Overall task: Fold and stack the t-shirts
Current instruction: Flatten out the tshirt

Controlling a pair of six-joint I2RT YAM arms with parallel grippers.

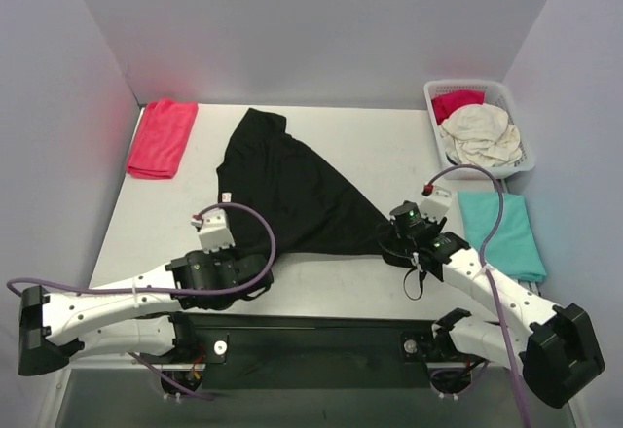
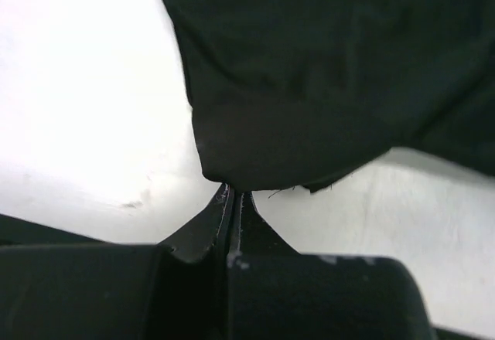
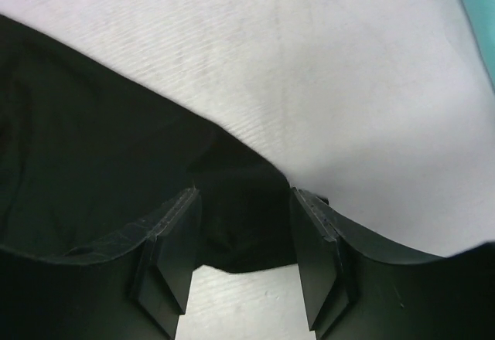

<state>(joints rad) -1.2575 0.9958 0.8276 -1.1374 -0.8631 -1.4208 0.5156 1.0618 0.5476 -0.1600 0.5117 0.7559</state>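
A black t-shirt point(image 1: 297, 190) lies spread in a rough triangle on the white table point(image 1: 389, 146), its small white neck label point(image 1: 226, 197) at the left edge. My left gripper point(image 1: 255, 265) is at the shirt's near left hem. In the left wrist view its jaws point(image 2: 232, 195) are pressed together with the black t-shirt point(image 2: 325, 85) pinched at the tips. My right gripper point(image 1: 394, 236) is at the shirt's near right corner. In the right wrist view it point(image 3: 244, 205) is open, with that corner of the black t-shirt point(image 3: 240, 224) lying between the fingers point(image 3: 174, 232).
A folded red towel point(image 1: 161, 136) lies at the far left. A folded teal t-shirt point(image 1: 501, 233) lies at the right, just beyond my right arm. A white lattice basket point(image 1: 526, 156) at the far right holds cream point(image 1: 479, 134) and red point(image 1: 456, 103) cloth.
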